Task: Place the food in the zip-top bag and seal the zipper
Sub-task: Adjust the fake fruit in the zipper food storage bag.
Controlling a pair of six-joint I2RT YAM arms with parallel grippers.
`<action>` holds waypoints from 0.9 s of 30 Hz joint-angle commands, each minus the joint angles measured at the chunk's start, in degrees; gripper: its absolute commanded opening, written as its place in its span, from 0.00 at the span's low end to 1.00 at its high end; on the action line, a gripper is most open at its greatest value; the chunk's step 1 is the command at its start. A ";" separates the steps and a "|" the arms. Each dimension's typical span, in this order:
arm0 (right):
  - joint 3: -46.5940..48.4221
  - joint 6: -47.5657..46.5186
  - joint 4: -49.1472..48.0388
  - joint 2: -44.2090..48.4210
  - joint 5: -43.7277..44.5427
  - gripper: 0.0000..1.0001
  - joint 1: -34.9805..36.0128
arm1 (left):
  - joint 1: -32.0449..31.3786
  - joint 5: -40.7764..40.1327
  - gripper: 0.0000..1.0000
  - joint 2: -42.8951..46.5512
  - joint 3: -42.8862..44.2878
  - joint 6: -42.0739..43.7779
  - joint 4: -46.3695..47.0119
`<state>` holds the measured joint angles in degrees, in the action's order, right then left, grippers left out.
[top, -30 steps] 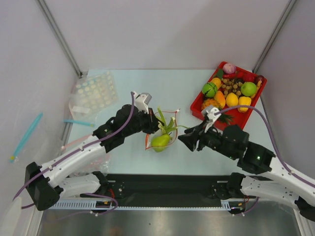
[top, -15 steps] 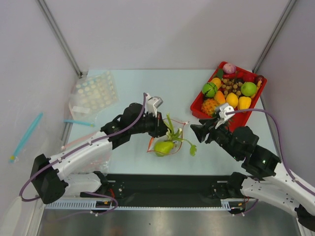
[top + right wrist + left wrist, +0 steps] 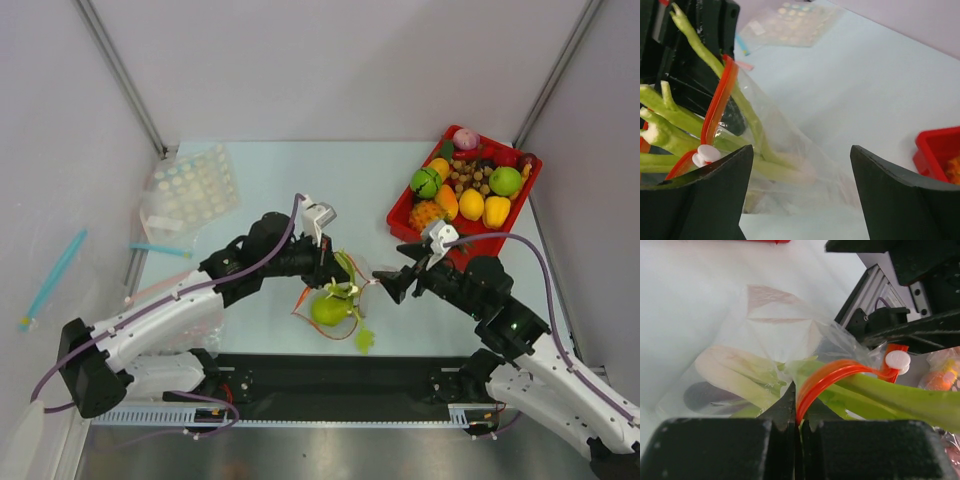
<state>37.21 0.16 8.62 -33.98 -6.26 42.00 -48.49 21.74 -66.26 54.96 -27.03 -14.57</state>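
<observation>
The zip-top bag [image 3: 345, 325] hangs above the desk [image 3: 260, 170] just ahead of the arm bases. In it are the pear [image 3: 328, 311], the eggplant [image 3: 705, 397] and the leek [image 3: 735, 370], whose green leaves poke out of the bag's mouth. At the bag's far left, the left claw [image 3: 797, 417] is clamped on the zipper [image 3: 825, 377], short of the white slider [image 3: 897, 360]. At the bag's right, the right claw [image 3: 800, 165] stands spread wide, gripping nothing. Beyond the bag to the right sits a red tray [image 3: 400, 215] of toy food.

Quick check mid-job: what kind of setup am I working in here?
Likely a lab robot test cell, not a kitchen: plain white walls with metal corner posts, a pale table, and a red tray of toy fruit.
</observation>
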 commanded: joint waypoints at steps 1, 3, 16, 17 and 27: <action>-0.56 -2.45 -6.78 0.05 -12.70 0.84 -1.13 | -1.87 -0.29 0.06 2.01 4.71 1.62 -0.72; -0.12 -2.71 -7.30 -1.96 -16.40 0.83 -1.48 | -3.36 0.41 0.09 1.57 6.81 2.50 -3.26; -6.09 -1.48 -13.98 7.95 -17.29 0.80 -1.57 | -3.81 -4.24 0.10 4.56 14.29 4.96 -19.08; -6.45 -1.48 -14.85 8.57 -17.64 0.80 -1.66 | -3.63 -5.20 0.10 4.30 15.34 6.10 -20.92; -8.65 -2.19 -19.61 8.67 -30.90 0.78 -1.48 | 1.12 2.07 0.08 3.07 20.01 10.77 -31.58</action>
<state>28.69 -1.56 -6.61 -23.86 -31.24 40.58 -48.10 19.68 -63.35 73.21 -18.50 -44.01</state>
